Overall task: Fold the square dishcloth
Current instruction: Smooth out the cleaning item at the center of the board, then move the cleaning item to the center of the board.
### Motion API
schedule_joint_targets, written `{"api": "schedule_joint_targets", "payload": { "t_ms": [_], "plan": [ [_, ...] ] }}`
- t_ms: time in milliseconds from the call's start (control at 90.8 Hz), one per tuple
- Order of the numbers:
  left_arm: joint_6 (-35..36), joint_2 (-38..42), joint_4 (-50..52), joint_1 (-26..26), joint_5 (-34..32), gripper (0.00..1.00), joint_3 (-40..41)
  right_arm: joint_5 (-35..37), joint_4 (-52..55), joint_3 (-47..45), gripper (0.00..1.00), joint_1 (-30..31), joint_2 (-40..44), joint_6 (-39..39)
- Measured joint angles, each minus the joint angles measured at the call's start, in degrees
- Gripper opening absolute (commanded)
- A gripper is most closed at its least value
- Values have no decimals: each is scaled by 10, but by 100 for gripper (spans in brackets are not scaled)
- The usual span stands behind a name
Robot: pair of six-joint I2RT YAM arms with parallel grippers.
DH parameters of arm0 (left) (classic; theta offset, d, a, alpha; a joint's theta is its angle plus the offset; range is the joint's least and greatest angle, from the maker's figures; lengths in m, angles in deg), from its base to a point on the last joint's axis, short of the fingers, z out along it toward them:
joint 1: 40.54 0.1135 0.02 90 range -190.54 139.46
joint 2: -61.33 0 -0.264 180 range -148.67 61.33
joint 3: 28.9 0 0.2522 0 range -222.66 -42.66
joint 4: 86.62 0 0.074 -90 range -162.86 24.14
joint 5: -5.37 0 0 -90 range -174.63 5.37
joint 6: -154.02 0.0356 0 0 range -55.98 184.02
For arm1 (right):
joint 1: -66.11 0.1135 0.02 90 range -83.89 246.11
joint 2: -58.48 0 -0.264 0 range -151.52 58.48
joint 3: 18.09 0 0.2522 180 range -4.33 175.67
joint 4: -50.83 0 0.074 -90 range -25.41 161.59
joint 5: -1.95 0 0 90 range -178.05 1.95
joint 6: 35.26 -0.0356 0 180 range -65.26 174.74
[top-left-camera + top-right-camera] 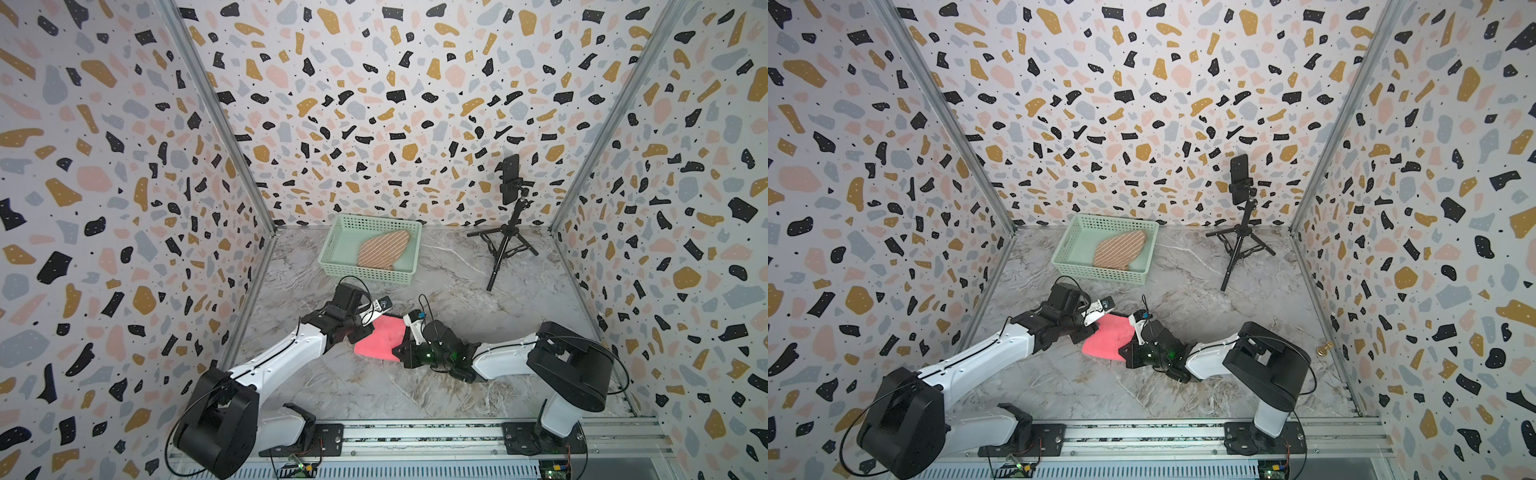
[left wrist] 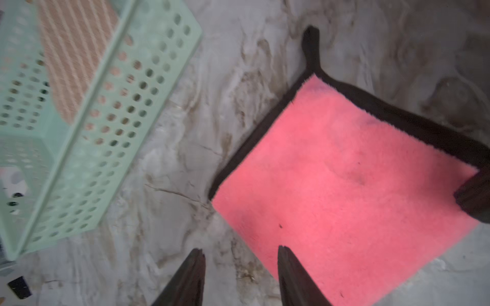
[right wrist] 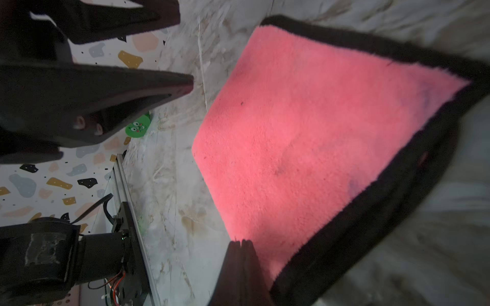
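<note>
The square dishcloth [image 1: 380, 338] [image 1: 1106, 338] is pink and fluffy and lies flat on the marble table between my two arms. In the wrist views a dark band runs along two sides of the dishcloth [image 2: 344, 185] [image 3: 305, 132]. My left gripper [image 1: 365, 331] [image 1: 1091, 330] [image 2: 241, 249] is open at the cloth's left edge. One finger is over the pink pile, the other over bare marble, and nothing is between them. My right gripper [image 1: 397, 351] [image 1: 1125, 353] [image 3: 241, 241] is shut, its tips at the cloth's near right corner.
A mint green basket [image 1: 332, 249] [image 2: 111, 127] holding a striped tan cloth [image 1: 382, 248] stands behind the arms. A black tripod with a phone [image 1: 509, 232] is at the back right. Patterned walls close three sides, and a metal rail [image 1: 415, 436] runs along the front.
</note>
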Motion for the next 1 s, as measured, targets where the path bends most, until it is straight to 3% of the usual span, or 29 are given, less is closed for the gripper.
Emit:
{"api": "schedule_joint_targets", "payload": {
  "t_ms": [242,518,584,738,848,914,1002],
  "plan": [
    [19,-58,15,-19,-34,48,17,14,4,-3,0,-2,-22,-5],
    [62,-58,-16,-23,-91,53,35,15,68,-13,0,-10,44,3],
    [70,-41,-6,-21,-104,54,36,15,107,-12,4,-16,80,14],
    [74,41,76,-19,-81,55,0,49,236,3,19,-40,198,59],
    [68,82,118,-23,-36,55,-49,94,329,24,43,-61,275,100],
    [63,83,127,-35,-19,55,-68,127,377,32,55,-76,318,125],
    [57,42,135,-61,-12,55,-81,169,426,34,63,-95,362,149]
  ]
}}
